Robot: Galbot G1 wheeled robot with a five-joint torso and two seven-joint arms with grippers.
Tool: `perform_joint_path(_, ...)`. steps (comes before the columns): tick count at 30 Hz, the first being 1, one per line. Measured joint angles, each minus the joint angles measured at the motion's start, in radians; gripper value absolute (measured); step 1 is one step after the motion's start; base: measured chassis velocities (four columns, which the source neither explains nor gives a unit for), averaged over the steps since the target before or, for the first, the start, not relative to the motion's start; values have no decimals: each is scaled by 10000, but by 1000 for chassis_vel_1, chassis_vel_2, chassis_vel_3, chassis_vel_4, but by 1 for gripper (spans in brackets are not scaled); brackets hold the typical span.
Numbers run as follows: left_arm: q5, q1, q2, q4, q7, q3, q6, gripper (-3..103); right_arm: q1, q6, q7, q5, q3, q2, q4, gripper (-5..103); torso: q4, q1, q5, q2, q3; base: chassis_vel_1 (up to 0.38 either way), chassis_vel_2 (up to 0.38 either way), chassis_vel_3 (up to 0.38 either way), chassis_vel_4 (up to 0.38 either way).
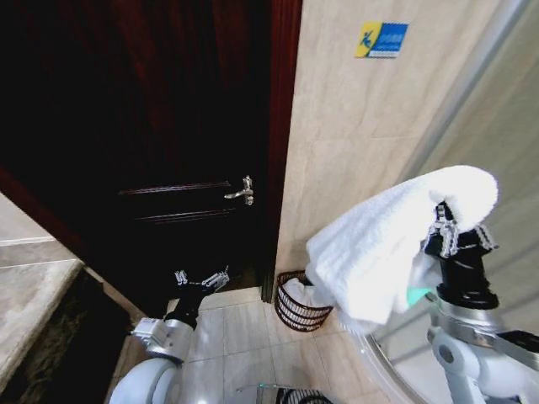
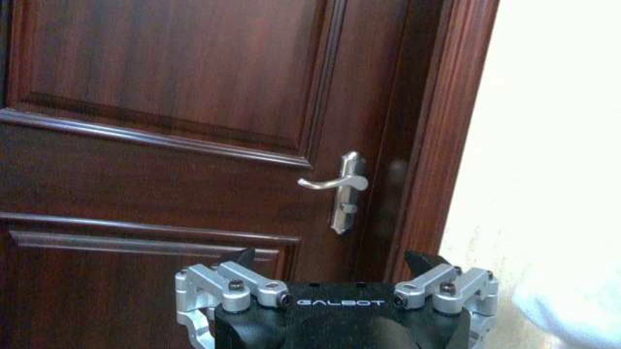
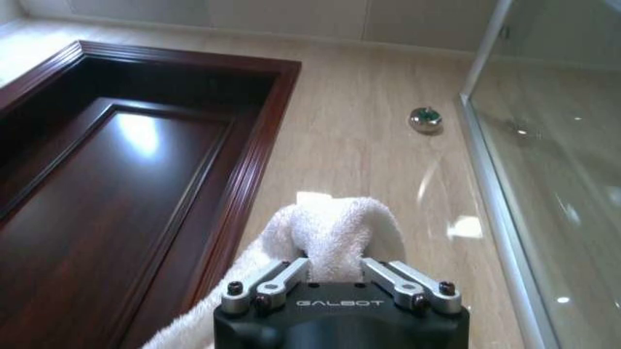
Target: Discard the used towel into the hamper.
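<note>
Now towel (image 1: pixel 383 248): white, thick, draped over and clamped in right gripper (image 1: pixel 453 231), held high at robot's right, bulk hanging down toward the left of the gripper. Right wrist view confirms fingers pinched on a fold of towel (image 3: pixel 335 236). Hamper (image 1: pixel 296 301): dark open-weave wire basket on tile floor, against beige wall (image 1: pixel 362 126), just beside door frame; upper right of rim hidden behind hanging towel. Towel's lowest part seems above and slightly right of hamper mouth, well above it, not touching.

Step in hand, judged: carry and lower towel over hamper. To do well: shift gripper left and forward until hanging bulk centres over opening, not over rim. Lower before release so cloth falls inside, not draped on edge. Small mouth, bulky towel, so risk of snagging on rim or tipping the light basket. Keep clear of glass panel (image 3: pixel 553 145) on right.

Left gripper (image 1: pixel 202 281): low at robot's left, fingers spread apart, empty, pointing at dark wooden door (image 2: pixel 174 109) with silver handle (image 2: pixel 339 185). Idle, well apart from hamper.
</note>
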Motion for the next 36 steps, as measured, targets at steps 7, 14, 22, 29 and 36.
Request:
perform_joint_path(7, 0, 3, 0, 0, -1, 0, 0, 100, 454, -232, 32, 168, -282, -196, -656, 8, 1, -10, -2, 6, -4, 33, -54, -34, 45)
perform_joint_path(14, 0, 0, 0, 0, 0, 0, 0, 100, 890, -290, -19, 274, -441, -342, -1644, 8, 2, 4, -1, 3, 1, 0, 0, 0, 0)
perform_joint_path(22, 0, 0, 0, 0, 0, 0, 0, 100, 1227, -226, -177, 281, -634, -397, -2460, 8, 1, 1, 0, 4, 0, 0, 0, 0, 0)
perform_joint_path(29, 0, 0, 0, 0, -1, 0, 0, 100, 1566, -212, -179, 271, -817, -429, -2921, 8, 2, 2, -2, 3, 0, 0, 0, 0, 0)
perform_joint_path(36, 0, 0, 0, 0, -1, -1, 0, 100, 2161, -164, -199, 243, -1051, -587, -3701, 8, 1, 2, 0, 3, 0, 0, 0, 0, 0)
